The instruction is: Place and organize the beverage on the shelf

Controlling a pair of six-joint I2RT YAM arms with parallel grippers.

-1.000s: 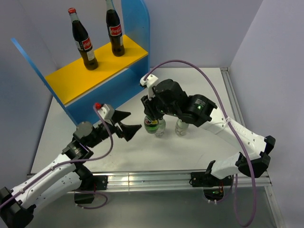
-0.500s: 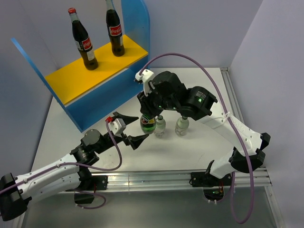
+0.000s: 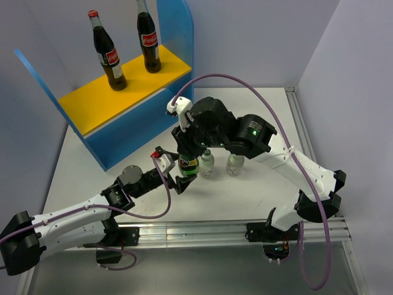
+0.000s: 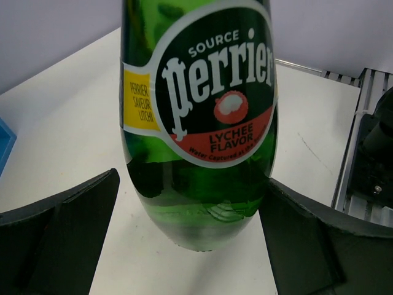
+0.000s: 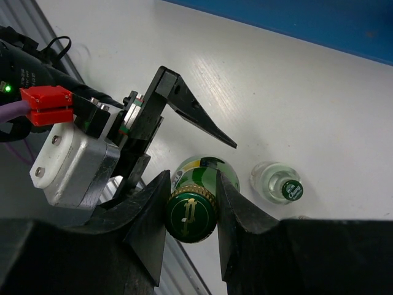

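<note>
The small dark green Perrier bottle (image 3: pixel 188 164) is upright at the table's middle. My right gripper (image 3: pixel 186 146) is shut on its cap from above; the cap (image 5: pixel 191 213) sits between the fingers in the right wrist view. My left gripper (image 3: pixel 179 169) is open, its jaws on either side of the bottle's lower body (image 4: pixel 199 123), with a gap on the left. Whether the base rests on the table I cannot tell. Two small clear bottles (image 3: pixel 207 163) (image 3: pixel 234 163) stand just to its right. Two cola bottles (image 3: pixel 107 52) (image 3: pixel 148 40) stand on the shelf's yellow top board (image 3: pixel 104 98).
The shelf's blue front panel (image 3: pixel 132 129) stands just behind and left of the grippers. One clear bottle (image 5: pixel 280 184) is close beside the green one. A metal rail (image 3: pixel 196 232) runs along the table's near edge. A purple cable (image 3: pixel 258 92) loops over my right arm.
My right gripper has carried the green bottle a little to the left. My left arm has reached forward and right, so its open jaws now flank the bottle.
</note>
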